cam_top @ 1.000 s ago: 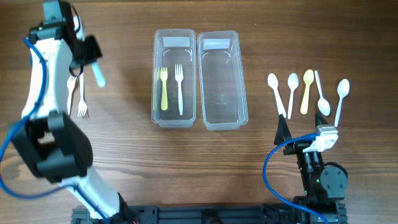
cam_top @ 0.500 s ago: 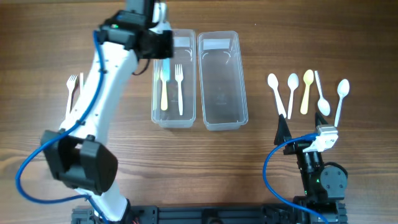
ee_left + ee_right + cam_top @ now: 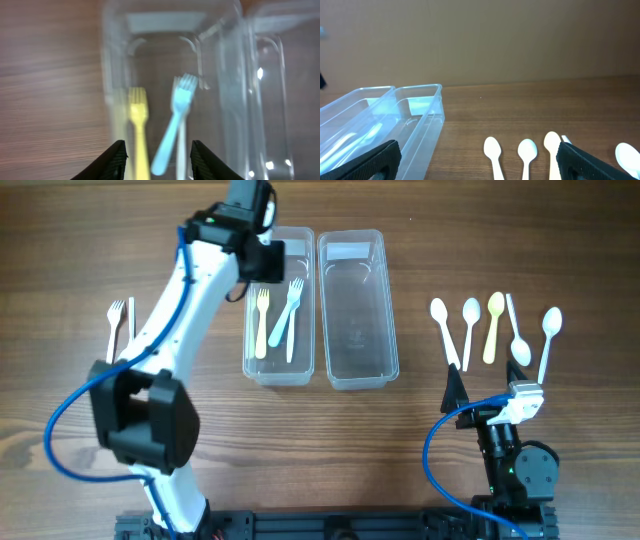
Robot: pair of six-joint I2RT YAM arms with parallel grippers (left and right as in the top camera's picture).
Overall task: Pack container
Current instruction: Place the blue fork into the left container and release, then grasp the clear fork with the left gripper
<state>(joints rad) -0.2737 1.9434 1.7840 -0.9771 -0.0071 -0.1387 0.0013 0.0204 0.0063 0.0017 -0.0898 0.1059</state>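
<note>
Two white forks (image 3: 115,320) wait on the worktop (image 3: 330,440) at left: light, stiff, slippery plastic, best pinched mid-handle. My left end effector (image 3: 157,150) hangs released; the blue fork (image 3: 172,130) it carried half a second ago now lies slanted in the left container (image 3: 280,377). My right end effector (image 3: 477,160) rests agape.

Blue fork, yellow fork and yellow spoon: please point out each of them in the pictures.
blue fork (image 3: 172,125), left wrist view, on its handle.
yellow fork (image 3: 262,325), overhead view, on its handle.
yellow spoon (image 3: 492,332), overhead view, on its handle.
</note>
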